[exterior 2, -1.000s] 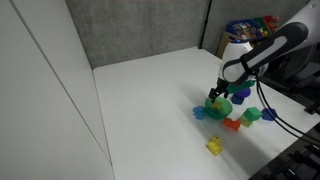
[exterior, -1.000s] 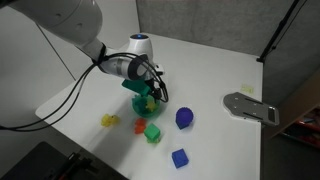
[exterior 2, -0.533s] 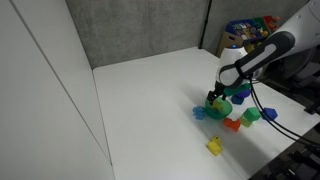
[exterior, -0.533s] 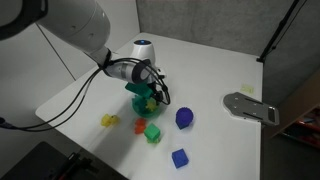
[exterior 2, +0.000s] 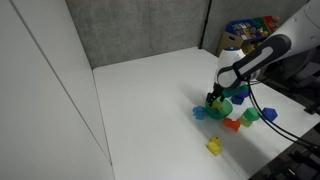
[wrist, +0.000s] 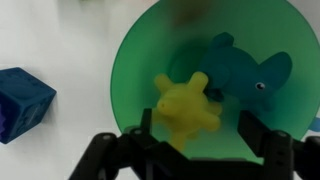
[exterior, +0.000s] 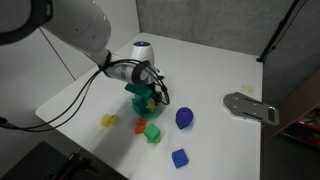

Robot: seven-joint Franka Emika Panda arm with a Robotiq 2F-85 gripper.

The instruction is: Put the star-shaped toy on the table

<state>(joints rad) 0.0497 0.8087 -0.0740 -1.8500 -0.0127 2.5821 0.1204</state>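
I have brought the arm [exterior 2: 262, 52] behind the pincer [exterior 2: 213, 96] lower; in an exterior view its white upper link [exterior: 60, 25] now fills more of the top corner.

The arm [exterior: 62, 22] is made of fat, rounded white shells with a glossy finish, split by dark seams at the joints. In an exterior view its lower link [exterior 2: 262, 52] looks dark grey to black along one side. The wrist [exterior: 141, 47] is a white domed cap with a small bluish ring on top. Thin black cables [exterior: 72, 95] trail off the wrist housing, and another black cable [exterior 2: 262, 105] shows in an exterior view. The fingers [wrist: 252, 138] are matt black and angular, with jointed linkages, blurred in the wrist view
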